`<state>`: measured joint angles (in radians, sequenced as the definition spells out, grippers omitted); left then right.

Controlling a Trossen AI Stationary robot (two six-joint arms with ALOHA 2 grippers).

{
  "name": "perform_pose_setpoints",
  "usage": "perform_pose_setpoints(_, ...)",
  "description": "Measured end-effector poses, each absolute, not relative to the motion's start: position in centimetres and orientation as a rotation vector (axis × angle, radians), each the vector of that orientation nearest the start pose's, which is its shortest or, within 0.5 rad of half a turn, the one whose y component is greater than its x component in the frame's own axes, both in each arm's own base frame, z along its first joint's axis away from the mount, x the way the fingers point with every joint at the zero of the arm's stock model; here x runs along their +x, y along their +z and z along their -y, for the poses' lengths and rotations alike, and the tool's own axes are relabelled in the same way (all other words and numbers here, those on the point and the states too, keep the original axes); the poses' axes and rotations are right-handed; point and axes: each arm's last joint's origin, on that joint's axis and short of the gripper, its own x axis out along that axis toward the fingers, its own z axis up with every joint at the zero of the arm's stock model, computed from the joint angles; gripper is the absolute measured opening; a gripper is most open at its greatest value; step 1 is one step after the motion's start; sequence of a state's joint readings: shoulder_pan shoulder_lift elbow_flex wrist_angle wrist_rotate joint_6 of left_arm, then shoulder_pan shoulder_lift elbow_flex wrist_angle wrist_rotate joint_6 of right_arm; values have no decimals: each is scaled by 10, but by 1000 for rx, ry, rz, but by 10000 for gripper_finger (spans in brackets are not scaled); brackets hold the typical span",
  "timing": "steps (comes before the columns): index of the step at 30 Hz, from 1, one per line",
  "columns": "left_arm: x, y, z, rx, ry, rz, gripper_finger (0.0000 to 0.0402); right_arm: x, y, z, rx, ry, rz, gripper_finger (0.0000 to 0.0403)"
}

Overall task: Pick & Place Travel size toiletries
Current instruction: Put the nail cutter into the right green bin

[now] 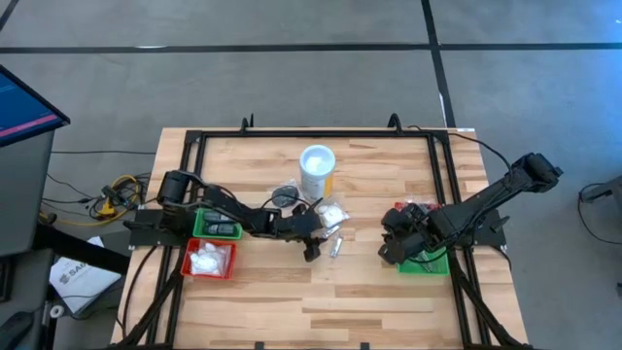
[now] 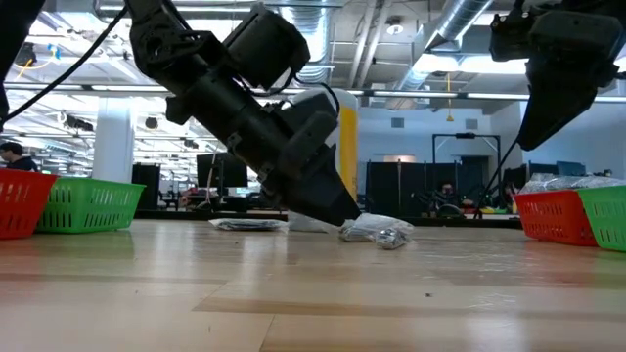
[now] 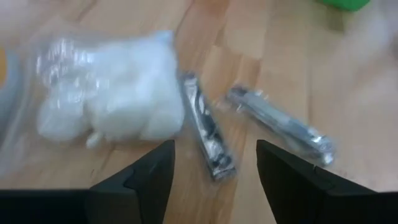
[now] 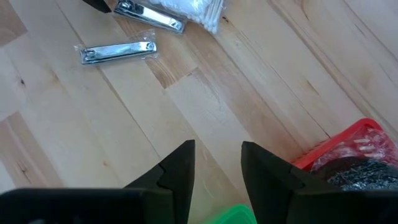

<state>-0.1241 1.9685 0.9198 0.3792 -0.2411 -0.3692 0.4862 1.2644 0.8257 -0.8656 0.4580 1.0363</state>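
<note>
At the left edge of the high view, a red tray and a green tray are seen side by side, the red one holding white packets; the green tray's contents are partly covered by the left arm and cannot be made out. Toward the centre, the left gripper is lowered over the table, and in its wrist view its fingers are shown apart, with nothing between them but bare wood and the end of a silvery nail clipper in a clear wrapper. A second wrapped clipper lies just beside it, and a clear bag of white swabs, blurred at its edges, lies on the other side. Above these in the high view stands the white canister, with a dark round item beside it that is too small to identify. In the low view the clippers are seen beside the left gripper. At the right of the high view, the right gripper hangs above a red tray and a green tray, both mostly covered by the arm; its fingers are parted and hold nothing.
</note>
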Motion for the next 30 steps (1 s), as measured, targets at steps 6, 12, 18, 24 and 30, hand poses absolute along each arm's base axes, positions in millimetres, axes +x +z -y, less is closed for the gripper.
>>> perform_pose_setpoints(6,370,96,41,-258,238,-641,214,195,215,-88,323,-536,-1003,123)
perform_pose_setpoints(12,373,91,44,-257,249,-623,214,196,216,-88,321,-528,-998,121)
perform_pose_setpoints(18,374,87,48,-230,299,-606,214,198,217,-89,307,-513,-978,123)
perform_pose_setpoints(24,373,87,48,-219,310,-609,214,198,217,-89,304,-514,-980,121)
perform_pose_setpoints(30,373,86,47,-212,325,-617,167,198,217,-89,303,-515,-979,122)
